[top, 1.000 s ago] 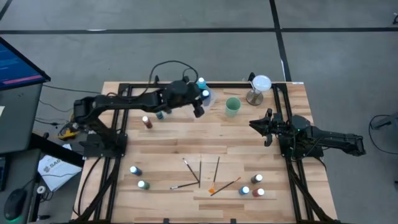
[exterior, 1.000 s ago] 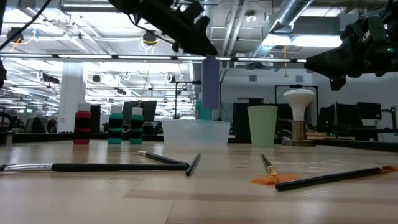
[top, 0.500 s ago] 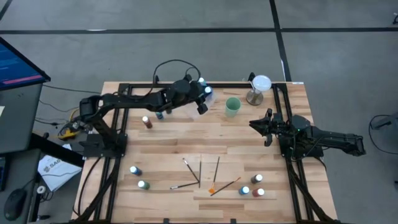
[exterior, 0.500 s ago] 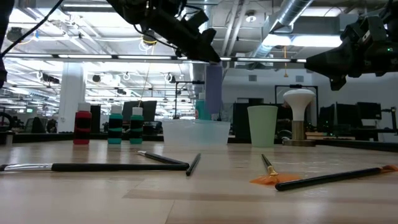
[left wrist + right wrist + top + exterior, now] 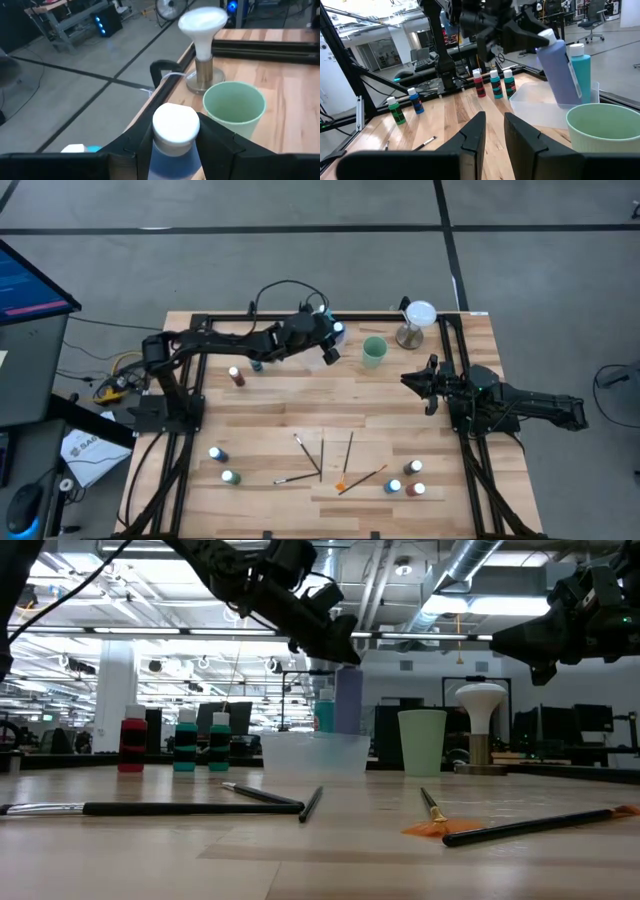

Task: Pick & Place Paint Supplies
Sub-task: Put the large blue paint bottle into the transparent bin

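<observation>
— What does the right wrist view give that the overhead one hides?

— The tall blue bottle [image 5: 559, 72] in full: pale blue-violet body, white cap, tilted, clamped at its neck by the left gripper [image 5: 527, 36] above the clear tray [image 5: 545, 102], beside a teal bottle [image 5: 580, 70]. From above, only a white cap shows at that gripper [image 5: 330, 345].

— And the left wrist view?

— The cap [image 5: 175, 122] between its fingers [image 5: 220, 142], the green cup [image 5: 234, 107] just beyond.

— The right gripper [image 5: 425, 383]?

— Hovering over the desk [image 5: 270, 430], jaws narrow, holding nothing.
</observation>
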### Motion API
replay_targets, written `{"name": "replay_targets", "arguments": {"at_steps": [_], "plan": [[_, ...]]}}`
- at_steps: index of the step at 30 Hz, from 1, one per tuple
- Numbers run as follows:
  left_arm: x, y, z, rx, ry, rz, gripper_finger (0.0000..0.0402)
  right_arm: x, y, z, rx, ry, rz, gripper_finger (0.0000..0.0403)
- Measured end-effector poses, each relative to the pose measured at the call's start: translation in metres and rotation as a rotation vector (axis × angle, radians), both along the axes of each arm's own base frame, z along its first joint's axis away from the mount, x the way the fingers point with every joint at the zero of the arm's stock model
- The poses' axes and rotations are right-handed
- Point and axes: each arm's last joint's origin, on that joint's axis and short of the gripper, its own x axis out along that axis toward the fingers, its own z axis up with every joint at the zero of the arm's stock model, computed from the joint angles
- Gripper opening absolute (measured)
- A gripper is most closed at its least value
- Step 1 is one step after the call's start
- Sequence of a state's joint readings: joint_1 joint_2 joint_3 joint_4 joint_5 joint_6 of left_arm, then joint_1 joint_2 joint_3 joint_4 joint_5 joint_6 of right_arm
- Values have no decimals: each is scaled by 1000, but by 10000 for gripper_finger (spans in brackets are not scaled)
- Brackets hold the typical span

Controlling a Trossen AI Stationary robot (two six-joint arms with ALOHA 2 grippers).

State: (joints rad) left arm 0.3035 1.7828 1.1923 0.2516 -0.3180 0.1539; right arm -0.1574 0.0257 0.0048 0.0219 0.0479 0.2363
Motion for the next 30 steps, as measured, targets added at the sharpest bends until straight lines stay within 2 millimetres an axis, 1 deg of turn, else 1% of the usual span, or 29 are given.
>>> {"name": "replay_targets", "arguments": {"at_steps": [5, 10, 16, 22, 30], "plan": [[-1, 8, -3, -6, -7, 22, 119, 0, 0, 0, 0, 0, 0, 65], [-2, 14, -10, -80, -28, 37, 126, 0, 0, 0, 0, 0, 0, 65], [-6, 16, -17, -103, -23, 54, 119, 0, 0, 0, 0, 1, 0, 65], [-10, 14, -27, -143, -18, 59, 127, 0, 0, 0, 0, 0, 0, 65], [-10, 16, -25, -163, -56, 74, 123, 0, 0, 0, 0, 1, 0, 65]]}}
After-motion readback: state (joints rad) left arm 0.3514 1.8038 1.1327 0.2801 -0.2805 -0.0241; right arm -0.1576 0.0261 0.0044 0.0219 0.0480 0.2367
